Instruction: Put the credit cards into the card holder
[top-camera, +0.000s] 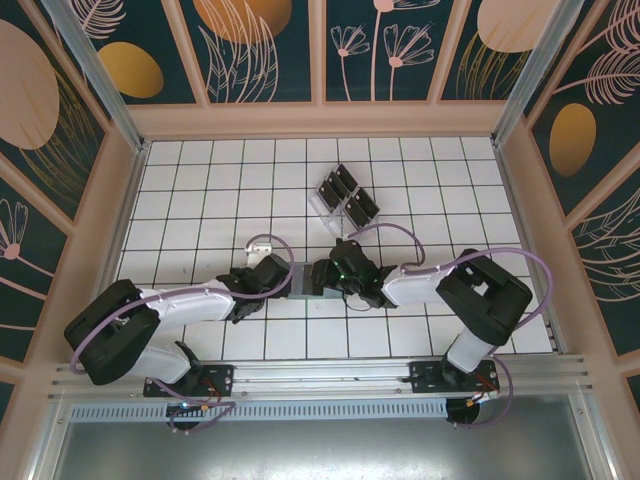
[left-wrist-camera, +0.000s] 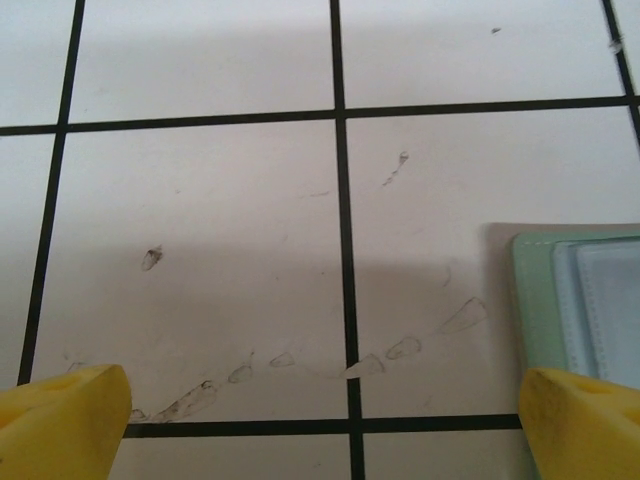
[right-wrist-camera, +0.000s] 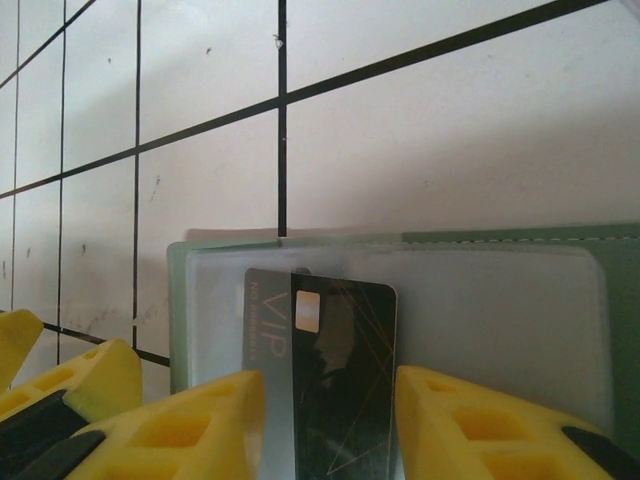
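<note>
right hand (right-wrist-camera: 330, 388) closing on a black card (right-wrist-camera: 345, 340), lower middle of its wrist view; card's top end sits in the clear pocket of the wallet (right-wrist-camera: 500, 300). left hand (left-wrist-camera: 320, 420) wide open over bench (left-wrist-camera: 200, 200), wallet corner at lower right of its view.

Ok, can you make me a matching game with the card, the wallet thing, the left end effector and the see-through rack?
Things:
1. credit card
2. card holder
3. left end effector
4. clear rack

Descriptions:
A. see-through, with slots
B. wide open over white tiles
C. black, marked VIP
D. grey-green, lying flat

Pairs: 1-C, 2-D, 3-B, 4-A
</note>
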